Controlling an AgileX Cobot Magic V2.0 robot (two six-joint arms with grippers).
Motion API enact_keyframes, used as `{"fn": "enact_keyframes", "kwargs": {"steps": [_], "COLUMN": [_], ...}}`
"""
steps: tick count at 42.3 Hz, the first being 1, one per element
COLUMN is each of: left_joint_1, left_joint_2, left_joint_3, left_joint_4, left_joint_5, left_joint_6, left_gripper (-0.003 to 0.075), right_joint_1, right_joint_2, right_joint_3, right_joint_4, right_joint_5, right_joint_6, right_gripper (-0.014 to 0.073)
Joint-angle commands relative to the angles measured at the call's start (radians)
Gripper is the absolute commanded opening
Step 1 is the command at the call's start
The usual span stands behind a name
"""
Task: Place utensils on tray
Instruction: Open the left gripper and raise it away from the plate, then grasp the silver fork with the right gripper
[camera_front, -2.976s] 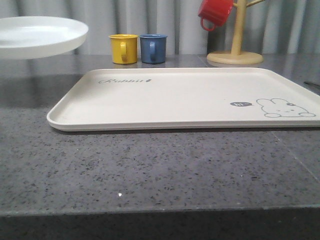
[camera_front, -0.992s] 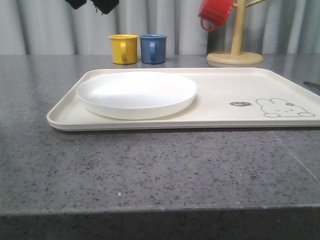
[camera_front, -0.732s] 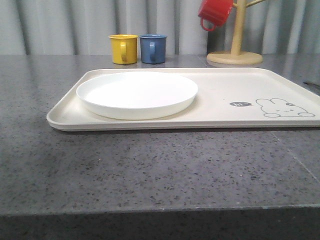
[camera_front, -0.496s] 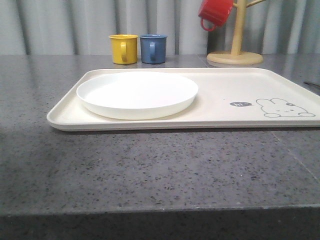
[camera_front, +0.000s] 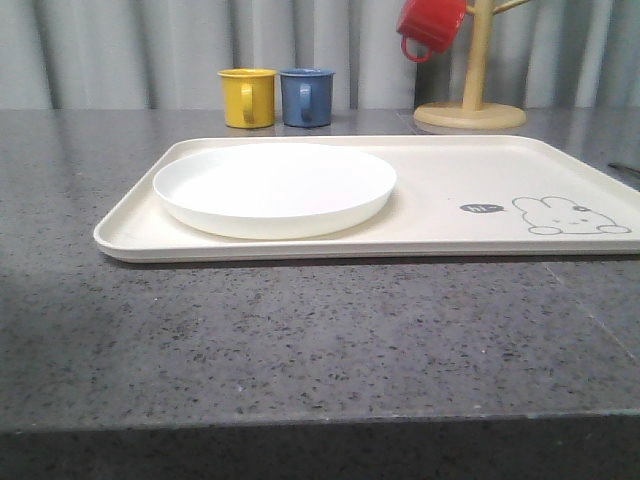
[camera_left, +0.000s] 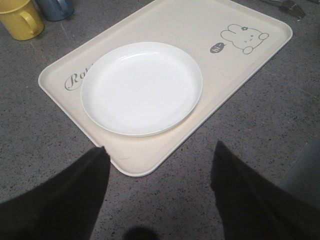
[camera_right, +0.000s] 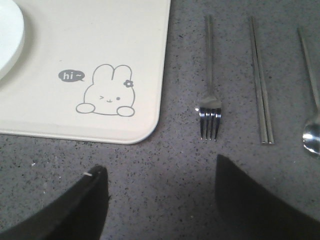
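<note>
— Lying flat at the left of the front view, the white plate (camera_front: 275, 188) is sitting on the cream tray (camera_front: 450, 225), covering part of its "Rabbit" script.

— Is bare tray showing?

— Yes, toward the rabbit drawing (camera_right: 106, 90). Off the tray's rounded corner, the fork (camera_right: 209, 85), chopsticks (camera_right: 261, 82) and spoon (camera_right: 312, 95) are lying side by side, apart, on the grey counter (camera_front: 300, 330).

— And the fingers?

— The left gripper (camera_left: 157, 195) and right gripper (camera_right: 160, 200) are both hanging spread, grasping nothing.
</note>
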Motion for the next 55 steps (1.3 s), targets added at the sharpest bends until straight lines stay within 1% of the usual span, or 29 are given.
{"fn": "enact_keyframes", "kwargs": {"steps": [1,6,9,12,20,25,30,34,39,44,51,53,55], "left_joint_1": [-0.007,-0.007,-0.007,-0.007,-0.007,-0.007,-0.007,-0.007,-0.007,-0.007,-0.007,-0.007,-0.007], "left_joint_2": [-0.006,-0.006,-0.006,-0.006,-0.006,-0.006,-0.006,-0.006,-0.006,-0.006,-0.006,-0.006,-0.006], "left_joint_3": [-0.028,-0.028,-0.028,-0.028,-0.028,-0.028,-0.028,-0.028,-0.028,-0.028,-0.028,-0.028,-0.028], "left_joint_4": [-0.002,-0.002,-0.002,-0.002,-0.002,-0.002,-0.002,-0.002,-0.002,-0.002,-0.002,-0.002,-0.002], "left_joint_5": [-0.065,-0.065,-0.065,-0.065,-0.065,-0.065,-0.065,-0.065,-0.065,-0.065,-0.065,-0.065,-0.065], "left_joint_6": [-0.011,-0.011,-0.011,-0.011,-0.011,-0.011,-0.011,-0.011,-0.011,-0.011,-0.011,-0.011,-0.011], "left_gripper": [0.044,0.044,0.044,0.044,0.044,0.044,0.044,0.044,0.044,0.044,0.044,0.044,0.044], "right_joint_1": [-0.007,-0.007,-0.007,-0.007,-0.01,-0.067,-0.15,-0.184,-0.174,-0.144,-0.14,-0.14,-0.14], "right_joint_2": [0.022,0.094,0.155,0.223,0.413,0.54,0.65,0.732,0.821,0.901,0.991,1.01,1.026], "right_joint_3": [-0.052,-0.137,-0.202,-0.262,-0.394,-0.484,-0.557,-0.592,-0.615,-0.636,-0.678,-0.687,-0.693], "right_joint_4": [-0.022,-0.129,-0.162,-0.163,-0.164,-0.148,-0.058,-0.025,-0.016,-0.013,-0.013,-0.013,-0.013], "right_joint_5": [-0.062,0.046,0.127,0.192,0.302,0.344,0.363,0.36,0.347,0.306,0.26,0.242,0.228], "right_joint_6": [-0.011,-0.013,0.0,0.011,0.012,0.009,-0.061,-0.102,-0.114,-0.157,-0.159,-0.159,-0.159], "right_gripper": [0.049,0.049,0.049,0.049,0.049,0.049,0.0489,0.0489,0.0489,0.0489,0.0486,0.0473,0.0443]}}
